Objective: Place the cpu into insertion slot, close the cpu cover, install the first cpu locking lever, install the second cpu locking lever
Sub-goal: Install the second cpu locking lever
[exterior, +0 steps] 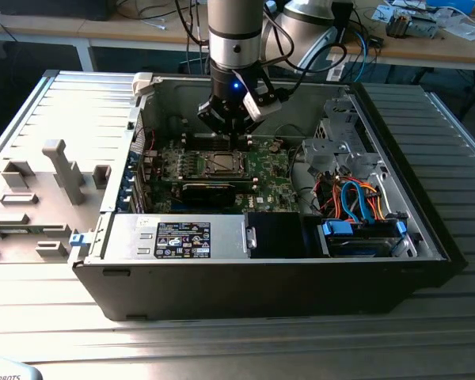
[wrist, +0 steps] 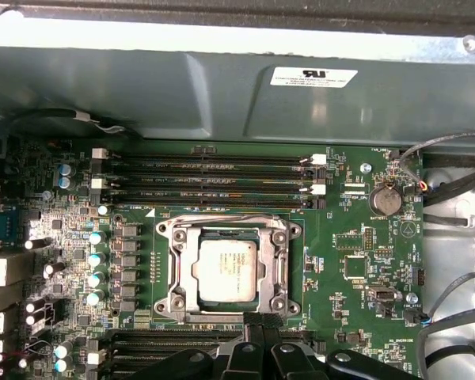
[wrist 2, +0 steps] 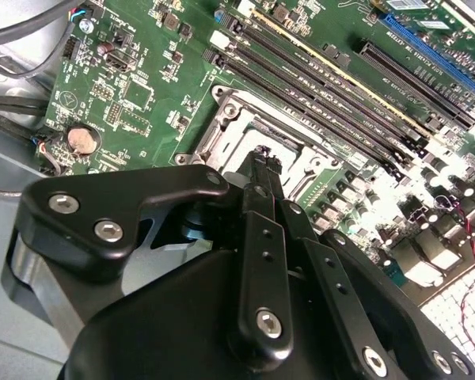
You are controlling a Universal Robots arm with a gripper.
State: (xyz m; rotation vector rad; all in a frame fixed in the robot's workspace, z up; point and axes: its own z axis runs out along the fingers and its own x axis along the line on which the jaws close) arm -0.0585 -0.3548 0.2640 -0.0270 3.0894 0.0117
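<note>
slot (wrist: 229, 269): cpu (wrist: 226, 269) is seen seated, cover (wrist: 279, 269) lying flat around it | end effector (wrist: 261, 324): fingers drawn together, nothing held, tips set at the socket's edge | step judged: locking lever | advice: lever to be pressed down and hooked sideways, board (wrist: 356, 261) not to be scraped

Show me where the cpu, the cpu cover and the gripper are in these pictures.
cpu (wrist: 226, 270), first wrist view: middle of its pale metal top.
cpu cover (wrist: 180, 273), first wrist view: one side bar of the silvery frame around the chip.
gripper (wrist: 262, 320), first wrist view: the fingertips, at the socket's edge.
</note>
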